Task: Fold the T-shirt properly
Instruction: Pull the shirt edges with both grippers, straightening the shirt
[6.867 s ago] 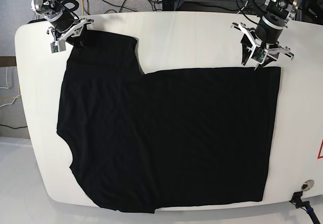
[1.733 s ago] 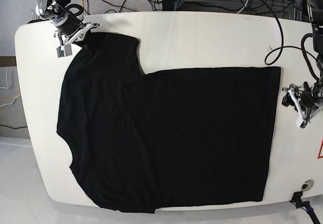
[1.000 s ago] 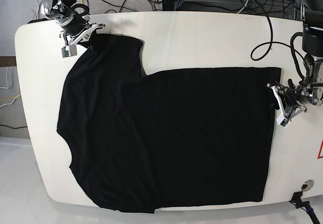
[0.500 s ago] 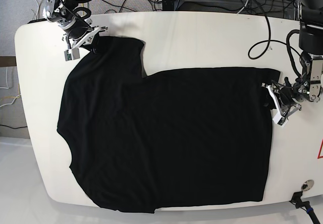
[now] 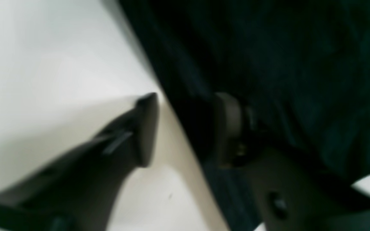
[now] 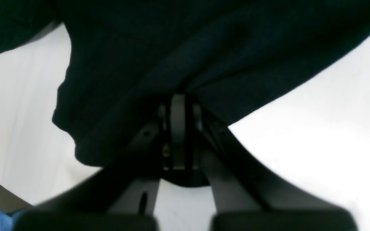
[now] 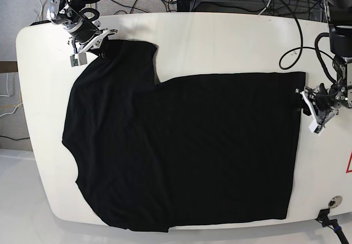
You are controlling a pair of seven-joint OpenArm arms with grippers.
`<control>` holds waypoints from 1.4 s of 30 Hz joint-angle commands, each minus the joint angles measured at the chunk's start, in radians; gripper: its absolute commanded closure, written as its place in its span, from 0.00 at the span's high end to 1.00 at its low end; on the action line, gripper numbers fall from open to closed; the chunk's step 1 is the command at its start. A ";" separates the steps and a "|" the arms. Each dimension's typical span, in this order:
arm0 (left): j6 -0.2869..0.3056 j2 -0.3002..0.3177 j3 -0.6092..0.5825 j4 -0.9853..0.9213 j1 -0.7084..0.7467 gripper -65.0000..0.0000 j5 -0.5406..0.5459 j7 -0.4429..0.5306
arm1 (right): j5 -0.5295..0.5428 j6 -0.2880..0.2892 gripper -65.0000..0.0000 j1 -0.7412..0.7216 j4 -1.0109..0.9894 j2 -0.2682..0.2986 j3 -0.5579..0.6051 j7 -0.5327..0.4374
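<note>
Base view: large black short-sleeved cotton T-shirt (image 7: 181, 145) spread flat, plain side up, over most of the white rounded tabletop (image 7: 220, 40); one sleeve reaching to the far left corner, the straight hem along the right side. Right pincer (image 7: 91, 43) at that far left sleeve, clenched on the cloth. Left pincer (image 7: 309, 109) at the right edge of the shirt, near the far end of the hem, jaws straddling the edge. Dark cables (image 7: 291, 46) trailing over the far right of the tabletop

Left wrist view: blurred; left pincer (image 5: 185, 128) released, jaws standing apart, one dark finger (image 5: 146, 128) on bare white tabletop (image 5: 43, 64), the other against the black T-shirt (image 5: 284, 64), the shirt's edge running between them, not pinched

Right wrist view: right pincer (image 6: 178, 128) clamped tight on a bunched fold of the black T-shirt (image 6: 172, 48), cloth gathered and lifted at the jaws, white tabletop (image 6: 316, 112) on both sides
</note>
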State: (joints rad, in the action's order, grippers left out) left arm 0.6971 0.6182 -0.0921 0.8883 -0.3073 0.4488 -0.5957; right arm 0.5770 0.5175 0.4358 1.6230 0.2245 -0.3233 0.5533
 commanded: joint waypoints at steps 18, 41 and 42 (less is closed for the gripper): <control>0.001 -0.056 0.503 0.487 0.302 0.50 0.012 -0.353 | -0.004 0.000 0.03 -0.018 0.012 0.011 0.000 0.004; 0.001 -0.283 0.717 0.596 0.471 0.50 0.006 -0.320 | -0.009 0.000 0.03 -0.030 0.012 0.017 0.000 0.006; 0.001 -0.283 0.717 0.596 0.471 0.50 0.006 -0.320 | -0.009 0.000 0.03 -0.030 0.012 0.017 0.000 0.006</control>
State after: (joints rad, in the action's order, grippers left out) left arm 0.6968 0.3149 0.6197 1.4693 0.1699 0.4427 -0.9306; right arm 0.5652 0.5171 0.4080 1.6222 0.2276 -0.3191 0.5621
